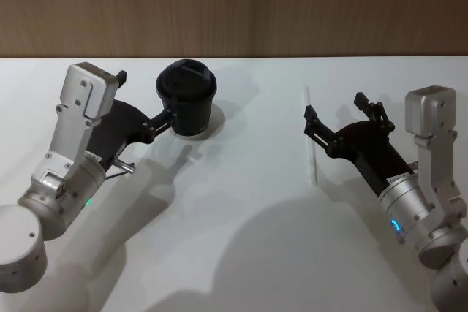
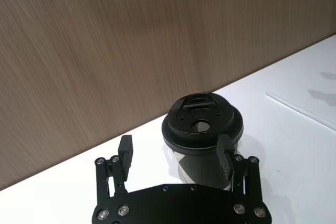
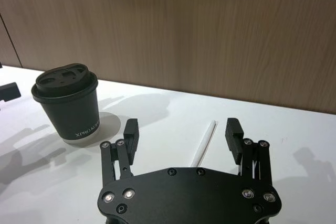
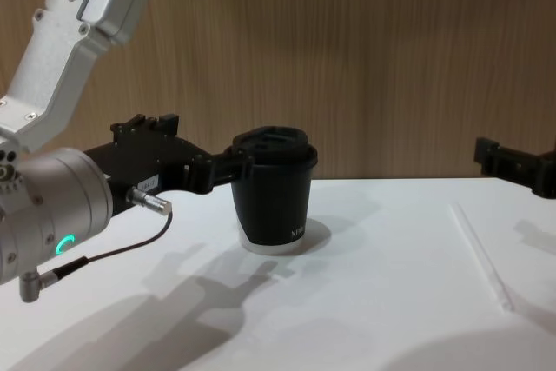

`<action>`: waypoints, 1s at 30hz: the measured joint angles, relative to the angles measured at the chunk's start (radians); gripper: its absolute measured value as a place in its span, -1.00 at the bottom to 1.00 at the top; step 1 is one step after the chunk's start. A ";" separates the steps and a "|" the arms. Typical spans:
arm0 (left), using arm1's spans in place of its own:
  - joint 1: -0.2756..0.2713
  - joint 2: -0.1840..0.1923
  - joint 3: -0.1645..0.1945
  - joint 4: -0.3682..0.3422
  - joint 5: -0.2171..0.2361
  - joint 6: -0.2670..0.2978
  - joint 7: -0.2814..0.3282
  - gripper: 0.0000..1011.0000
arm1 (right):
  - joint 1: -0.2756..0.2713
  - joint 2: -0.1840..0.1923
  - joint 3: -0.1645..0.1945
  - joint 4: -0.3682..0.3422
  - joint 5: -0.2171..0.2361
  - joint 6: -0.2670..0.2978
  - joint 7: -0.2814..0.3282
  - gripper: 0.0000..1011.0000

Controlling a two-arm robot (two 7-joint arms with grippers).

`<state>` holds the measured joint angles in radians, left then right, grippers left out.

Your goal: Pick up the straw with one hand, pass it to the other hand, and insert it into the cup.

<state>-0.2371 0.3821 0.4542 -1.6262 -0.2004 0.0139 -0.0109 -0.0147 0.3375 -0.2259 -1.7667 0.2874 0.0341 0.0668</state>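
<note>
The black cup [image 1: 186,99] with its domed lid stands upright at the back of the white table [image 1: 241,239], left of centre. My left gripper [image 1: 146,95] is open beside the cup [image 2: 202,124], and one of its fingertips [image 1: 167,116] is at the cup's side. The white straw [image 1: 313,162] lies flat on the table to the right, pointing away from me. Above it my right gripper [image 1: 333,111] hovers open. In the right wrist view the straw [image 3: 208,140] runs between the open fingers of the right gripper [image 3: 182,129], closer to one finger, with the cup [image 3: 68,103] off to the side.
A wooden wall [image 1: 234,5] rises directly behind the table's far edge. A thin grey cable with a metal plug [image 4: 149,202] hangs from my left wrist. The table between the cup and the straw [image 4: 482,249] is bare white surface.
</note>
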 joint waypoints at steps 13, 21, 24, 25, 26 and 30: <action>0.000 0.000 0.000 0.000 0.000 0.000 0.000 0.98 | 0.000 0.000 0.000 0.000 0.000 0.000 0.000 0.98; 0.000 0.000 0.000 0.000 0.000 0.000 0.000 0.98 | 0.000 0.000 0.000 0.000 0.000 0.000 0.000 0.98; 0.000 0.000 0.000 0.000 0.000 0.000 0.000 0.98 | 0.000 0.000 0.000 0.000 0.000 0.000 0.000 0.98; 0.000 0.000 0.000 0.000 0.000 0.000 0.000 0.98 | 0.000 0.000 0.000 0.000 0.000 0.000 0.000 0.98; 0.000 0.000 0.000 0.000 0.000 0.000 0.000 0.98 | 0.000 0.000 0.000 0.000 0.000 0.000 0.000 0.98; 0.000 0.000 0.000 0.000 0.000 0.000 0.000 0.98 | 0.000 0.000 0.000 0.000 0.000 0.000 0.000 0.98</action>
<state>-0.2371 0.3821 0.4542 -1.6262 -0.2004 0.0138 -0.0110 -0.0147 0.3375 -0.2258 -1.7667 0.2874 0.0340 0.0668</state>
